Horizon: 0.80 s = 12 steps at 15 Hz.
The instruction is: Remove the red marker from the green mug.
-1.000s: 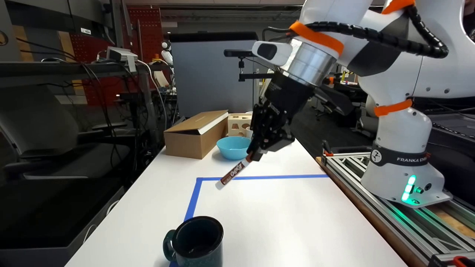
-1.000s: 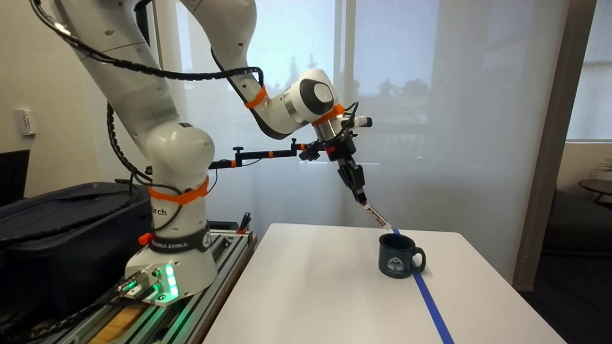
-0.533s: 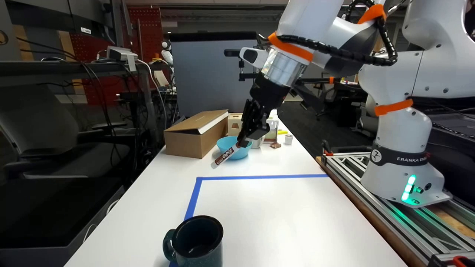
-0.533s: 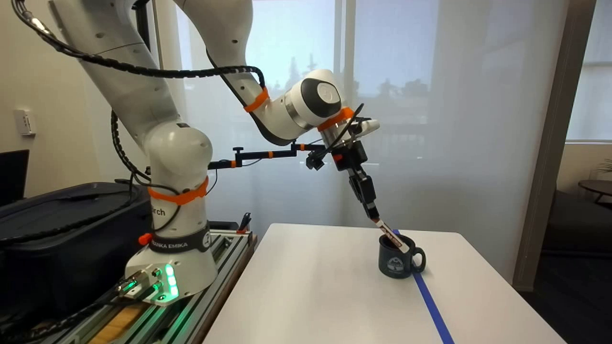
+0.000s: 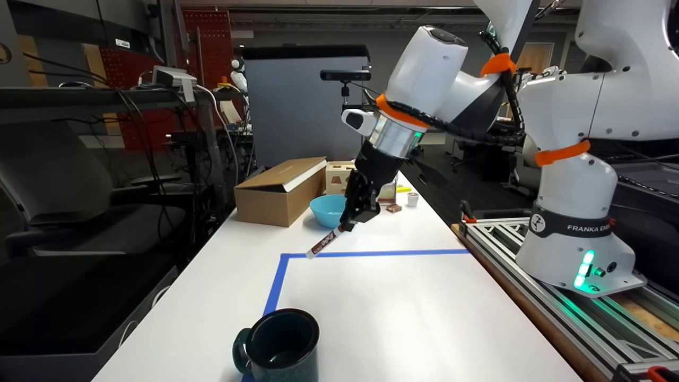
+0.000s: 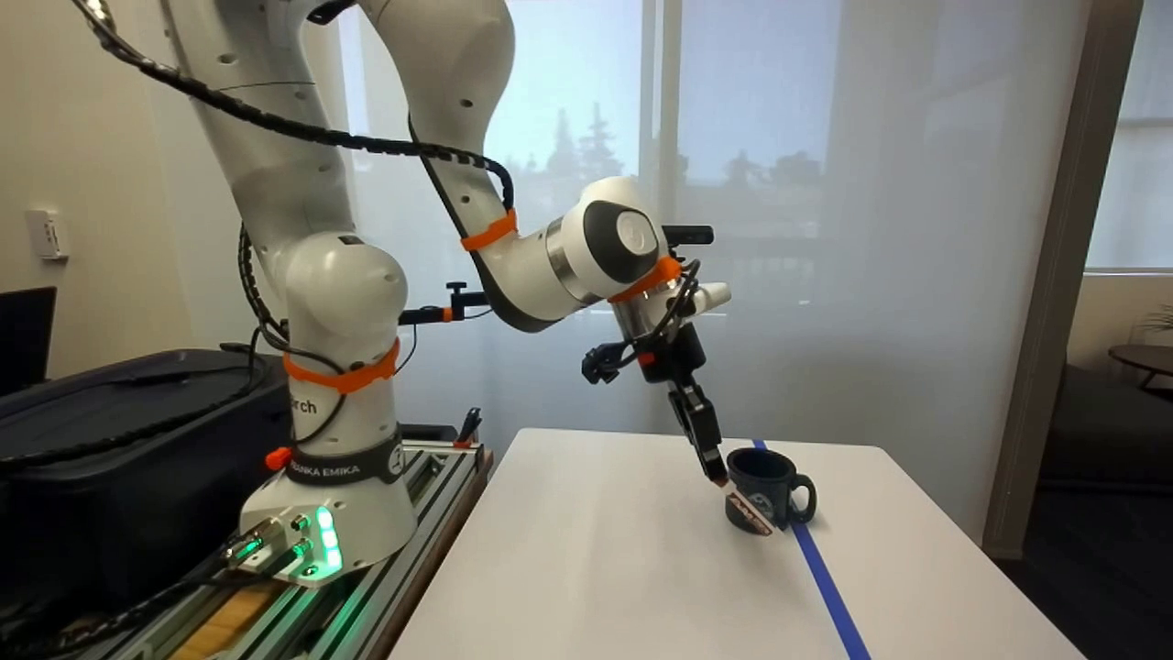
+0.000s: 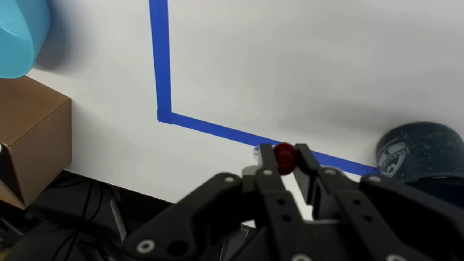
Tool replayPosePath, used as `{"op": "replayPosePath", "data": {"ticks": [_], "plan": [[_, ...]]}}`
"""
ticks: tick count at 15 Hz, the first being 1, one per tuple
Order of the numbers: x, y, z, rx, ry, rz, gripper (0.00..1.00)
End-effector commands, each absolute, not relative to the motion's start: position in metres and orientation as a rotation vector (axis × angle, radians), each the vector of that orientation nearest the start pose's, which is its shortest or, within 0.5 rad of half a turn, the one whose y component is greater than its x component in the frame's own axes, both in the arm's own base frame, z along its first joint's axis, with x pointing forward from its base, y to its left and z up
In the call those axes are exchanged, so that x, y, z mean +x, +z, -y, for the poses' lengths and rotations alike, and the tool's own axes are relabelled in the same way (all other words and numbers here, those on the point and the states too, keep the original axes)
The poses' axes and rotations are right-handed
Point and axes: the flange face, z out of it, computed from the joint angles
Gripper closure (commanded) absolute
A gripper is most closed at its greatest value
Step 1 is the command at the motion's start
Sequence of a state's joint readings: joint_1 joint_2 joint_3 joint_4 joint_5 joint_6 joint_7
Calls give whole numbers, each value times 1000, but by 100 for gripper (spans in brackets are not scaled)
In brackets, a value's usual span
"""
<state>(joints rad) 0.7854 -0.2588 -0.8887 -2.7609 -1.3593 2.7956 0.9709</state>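
Note:
The green mug [image 5: 292, 369] stands upright on the table, at the front of an exterior view. It also shows in an exterior view [image 6: 772, 475] and at the right of the wrist view [image 7: 422, 148]. My gripper [image 5: 347, 225] is shut on the red marker [image 5: 323, 244], holding it by one end. The marker tilts down from the fingertips, outside the mug. In an exterior view the marker [image 6: 750, 511] crosses in front of the mug's wall, below the gripper [image 6: 718, 475]. In the wrist view its red end [image 7: 285, 159] sits between the fingertips; the rest is hidden.
A light blue bowl [image 5: 326, 211] and a cardboard box [image 5: 276, 199] stand at the table's far end. Small items, including a white cup [image 5: 412, 199], lie near them. Blue tape [image 5: 382, 253] marks lines on the white table [image 5: 414, 318].
My gripper, shut on the marker throughout, first moves away from the mug toward the bowl end, then comes lower toward the table. The mug has not moved.

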Motion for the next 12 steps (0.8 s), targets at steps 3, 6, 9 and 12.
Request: {"op": "replayPosePath", "data": {"ticks": [3, 6, 9, 12], "plan": [[367, 237, -23, -3278, -647, 323, 95], [363, 223, -24, -3278, -620, 350, 95], [362, 211, -23, -3288, -596, 361, 95], [358, 200, -22, -3298, -555, 358, 95]]}}
